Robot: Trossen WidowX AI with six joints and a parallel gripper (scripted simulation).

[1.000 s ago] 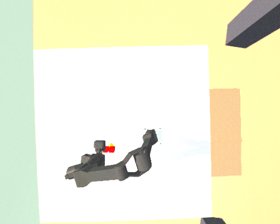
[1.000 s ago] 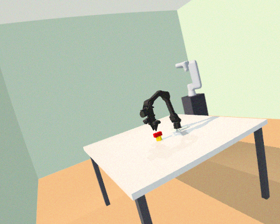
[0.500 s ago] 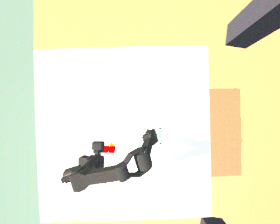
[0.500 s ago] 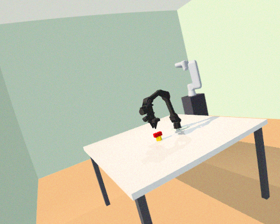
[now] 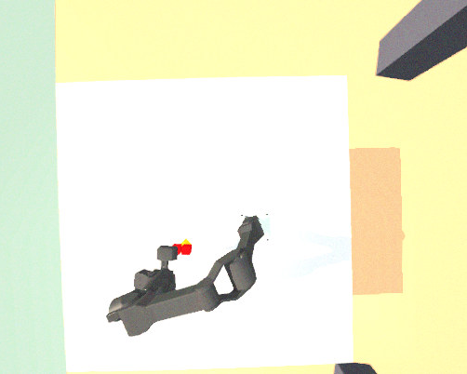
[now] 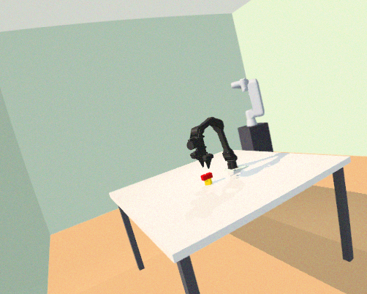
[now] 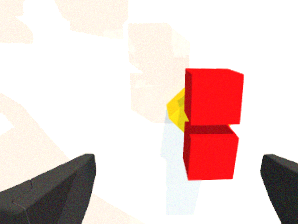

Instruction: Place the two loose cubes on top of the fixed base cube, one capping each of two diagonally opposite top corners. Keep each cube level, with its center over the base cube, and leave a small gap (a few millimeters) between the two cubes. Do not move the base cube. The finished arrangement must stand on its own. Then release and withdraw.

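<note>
Two red cubes sit side by side on top of the yellow base cube, with a thin dark line between them. In the top view the red cubes show beside my gripper head, and in the exterior view they show as a red pair capping the yellow cube. My gripper is open and empty. It hangs above and a little back from the stack, with both dark fingers clear of the cubes.
The stack stands on a white table. My arm's base is mounted on the table behind the stack. A white robot on a dark pedestal stands beyond the table.
</note>
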